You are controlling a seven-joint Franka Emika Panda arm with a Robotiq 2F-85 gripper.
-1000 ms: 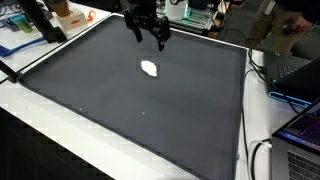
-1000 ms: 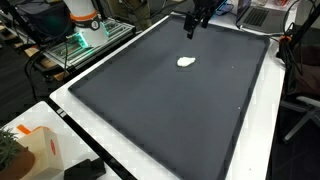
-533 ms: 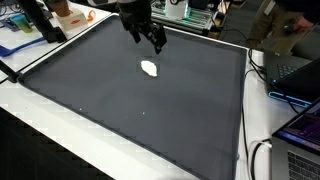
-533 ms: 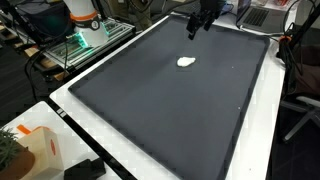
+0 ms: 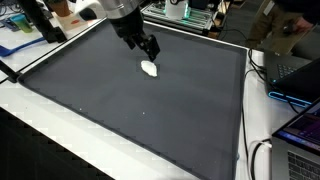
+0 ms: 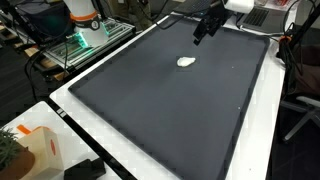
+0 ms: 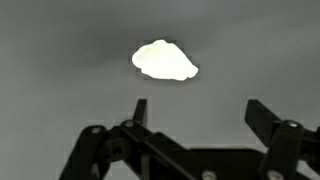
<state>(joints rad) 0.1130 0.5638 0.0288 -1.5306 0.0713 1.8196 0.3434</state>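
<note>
My gripper [image 5: 150,47] wide open, nothing held, just above white lump [image 5: 150,69], dark mat [image 5: 130,110] all round, laptop [image 5: 292,74] well apart.

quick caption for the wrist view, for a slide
Open gripper poised over a dark mat, with a small white lump lying just ahead of it, untouched.

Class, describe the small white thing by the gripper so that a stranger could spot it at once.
Find the big dark grey mat, edged in white, that fills most of both exterior views. On it, close to the open gripper but apart from it, lies a small white lump. It is the one bright patch on that plain dark surface.
</note>
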